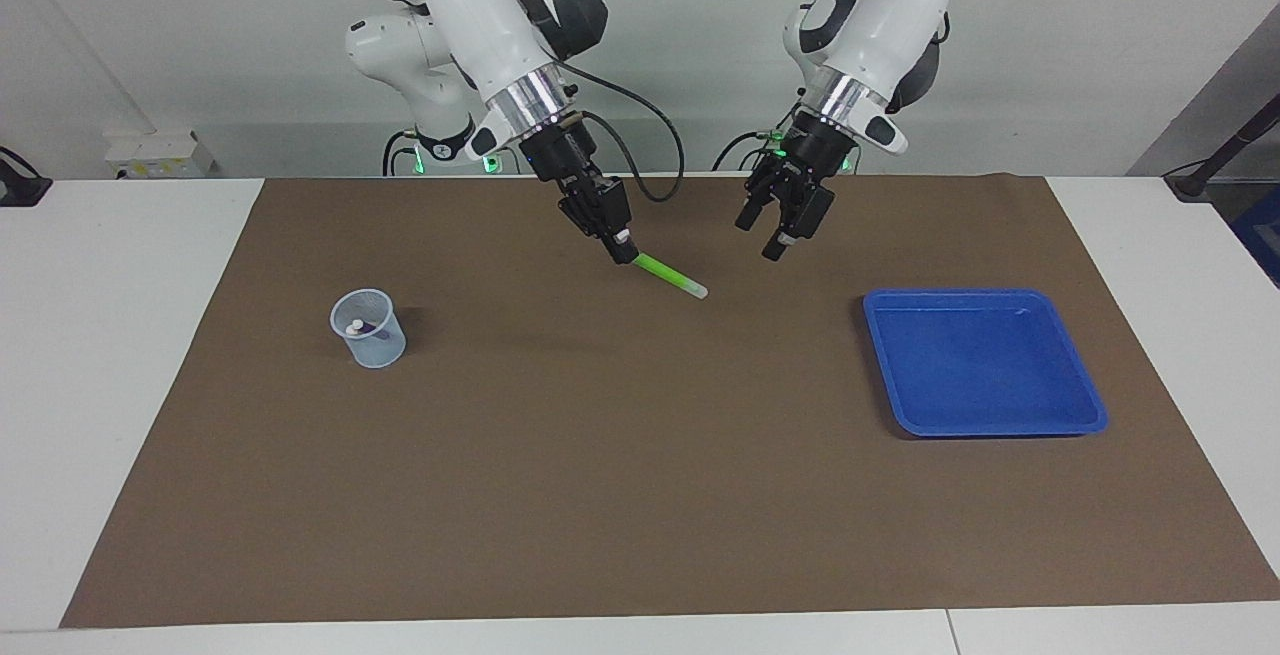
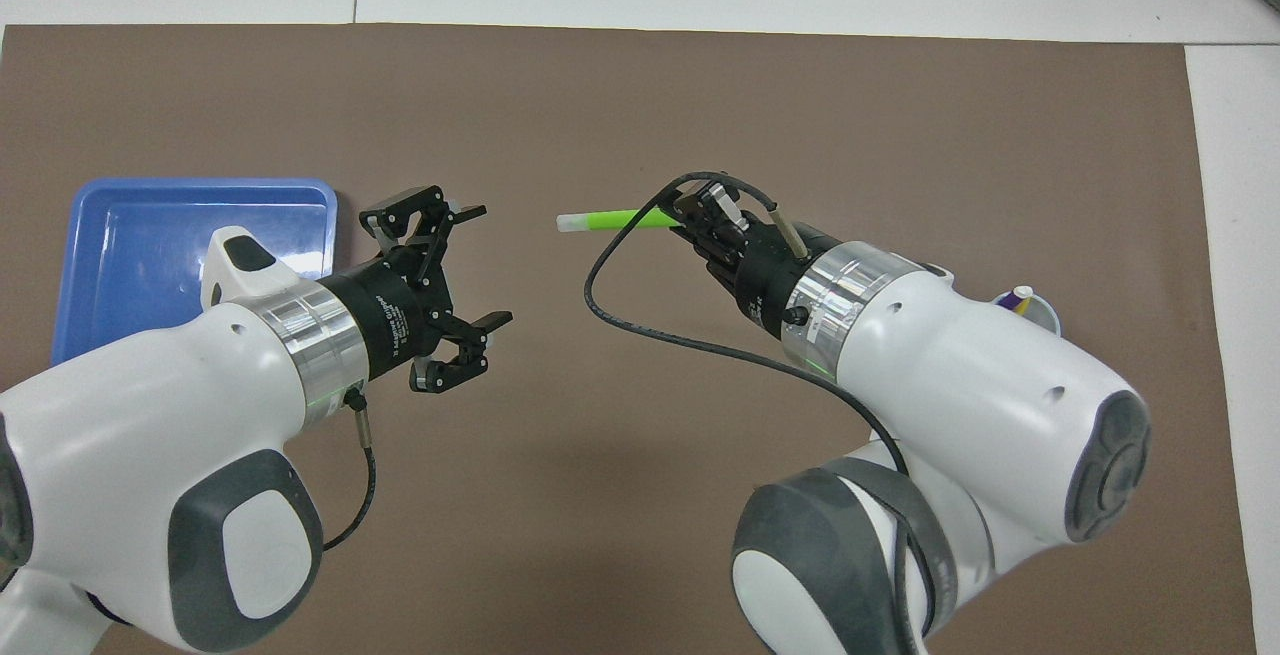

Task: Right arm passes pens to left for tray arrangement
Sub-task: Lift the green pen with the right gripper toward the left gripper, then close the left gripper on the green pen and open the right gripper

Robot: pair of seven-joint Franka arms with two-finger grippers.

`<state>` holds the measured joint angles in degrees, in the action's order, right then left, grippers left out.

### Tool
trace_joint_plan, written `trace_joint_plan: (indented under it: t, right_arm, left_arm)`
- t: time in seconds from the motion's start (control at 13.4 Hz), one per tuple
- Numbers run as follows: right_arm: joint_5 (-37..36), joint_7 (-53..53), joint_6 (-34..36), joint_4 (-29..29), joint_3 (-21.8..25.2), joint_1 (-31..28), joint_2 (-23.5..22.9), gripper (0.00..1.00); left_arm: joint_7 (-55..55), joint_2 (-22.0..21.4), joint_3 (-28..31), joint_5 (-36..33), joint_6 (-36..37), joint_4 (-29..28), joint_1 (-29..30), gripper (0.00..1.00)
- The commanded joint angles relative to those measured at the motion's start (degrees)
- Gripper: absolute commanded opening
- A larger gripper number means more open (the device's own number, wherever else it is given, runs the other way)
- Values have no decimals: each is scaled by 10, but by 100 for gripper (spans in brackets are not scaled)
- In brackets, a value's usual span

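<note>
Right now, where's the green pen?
Green pen is held in the shut right gripper, up over the mat's middle, pale end pointing toward the open left gripper.

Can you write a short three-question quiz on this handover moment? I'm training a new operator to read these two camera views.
1. True or false: the right gripper is shut on the green pen.
2. The left gripper is: A) shut on a pen, B) open and holding nothing, C) resting in the tray.
3. Where are the purple and yellow pens, and does the blue tray hold anything?

Key
1. True; the pen's pale end points toward the left gripper.
2. B; it hangs over the mat, apart from the pen.
3. In the translucent cup, toward the right arm's end of the table; the tray holds nothing.
</note>
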<state>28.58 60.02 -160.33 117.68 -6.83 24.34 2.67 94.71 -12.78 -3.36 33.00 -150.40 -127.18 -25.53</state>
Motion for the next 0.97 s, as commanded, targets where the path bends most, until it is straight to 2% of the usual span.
trace_joint_plan:
  t: [0.0, 0.22, 0.45, 0.6, 0.75, 0.9]
  right_arm:
    - [53, 10, -33, 22, 2, 19, 15, 0]
    - [119, 0, -79, 26, 2, 33, 12, 0]
    - [121, -7, -75, 26, 2, 33, 12, 0]
    - [121, -17, -70, 26, 2, 33, 12, 0]
    - [121, -18, -70, 26, 2, 33, 13, 0]
    - [122, -18, -70, 26, 2, 33, 12, 0]
  left_arm:
    - [0, 24, 7, 10, -34, -5, -40, 100]
    - [0, 33, 7, 11, -46, -5, -62, 100]
    - [10, 46, 7, 10, -61, 8, -62, 100]
    - [-1, 51, 9, 3, -19, 31, -61, 100]
    - [-37, 32, 9, 3, 40, 36, -59, 100]
    - [-34, 29, 9, 4, 46, 39, -56, 100]
